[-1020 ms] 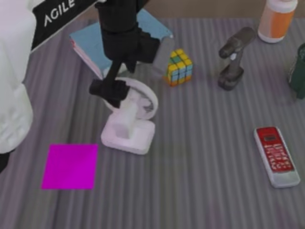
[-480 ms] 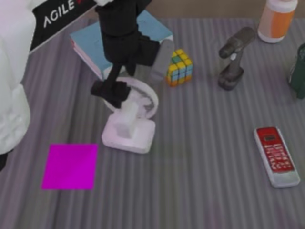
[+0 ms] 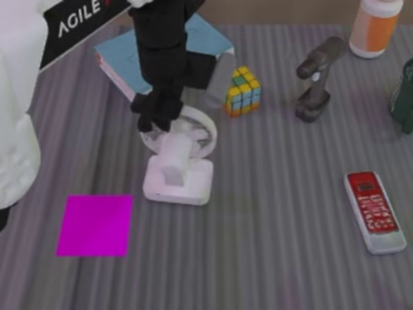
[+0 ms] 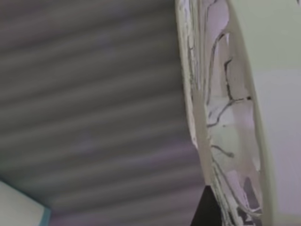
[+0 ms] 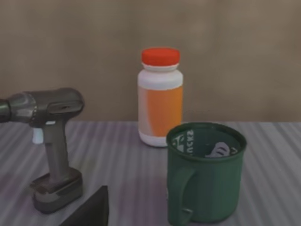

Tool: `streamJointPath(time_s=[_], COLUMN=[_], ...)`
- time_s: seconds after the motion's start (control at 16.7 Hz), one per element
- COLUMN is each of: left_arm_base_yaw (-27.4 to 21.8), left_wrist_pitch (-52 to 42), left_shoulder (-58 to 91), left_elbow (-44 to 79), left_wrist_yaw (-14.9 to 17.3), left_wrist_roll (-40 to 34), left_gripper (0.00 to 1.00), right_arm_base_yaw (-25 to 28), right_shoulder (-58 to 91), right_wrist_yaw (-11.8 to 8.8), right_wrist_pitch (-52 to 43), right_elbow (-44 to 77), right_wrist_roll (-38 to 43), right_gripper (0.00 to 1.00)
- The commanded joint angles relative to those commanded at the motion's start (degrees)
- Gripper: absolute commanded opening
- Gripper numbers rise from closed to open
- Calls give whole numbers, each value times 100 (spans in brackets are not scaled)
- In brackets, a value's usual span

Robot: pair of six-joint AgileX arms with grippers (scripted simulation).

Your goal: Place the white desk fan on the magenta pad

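Note:
The white desk fan (image 3: 175,166) stands upright left of the table's middle, its round grille head toward the back and its rounded square base (image 3: 179,185) toward the front. My left gripper (image 3: 157,118) reaches down from the back and is shut on the rim of the grille. In the left wrist view the grille (image 4: 221,117) fills the right side of the picture, with one dark fingertip (image 4: 203,214) pressed beside it. The magenta pad (image 3: 95,225) lies flat and bare at the front left, a short way from the fan's base. My right arm is outside the top view.
Behind the fan lies a blue book (image 3: 126,55), with a colour cube (image 3: 242,91) to its right. A grey drill (image 3: 316,81), an orange bottle (image 3: 373,26) and a green mug (image 5: 204,172) stand at the back right. A red phone (image 3: 374,212) lies at the right.
My left gripper has come in over the grille and narrowed onto it. The fan has turned and shifted slightly to the right; the pad has not moved.

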Motion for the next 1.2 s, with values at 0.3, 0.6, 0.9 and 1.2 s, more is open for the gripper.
streamJointPath(time_s=[0.3,0.6,0.9,1.2], left_arm_base_yaw=[0,0,49,85], left_wrist_pitch=[0,0,-350,-1272], left_shoulder=[0,0,107,394], left_elbow=[0,0,430,1729], left_wrist_yaw=[0,0,4,4], left_wrist_roll=[0,0,-6,14], left_gripper=[0,0,0,0], right_arm_base_yaw=[0,0,0,0], right_shoulder=[0,0,0,0], right_wrist_yaw=[0,0,0,0], right_wrist_pitch=[0,0,0,0], right_elbow=[0,0,0,0], right_wrist_roll=[0,0,0,0], right_gripper=[100,100,100,100])
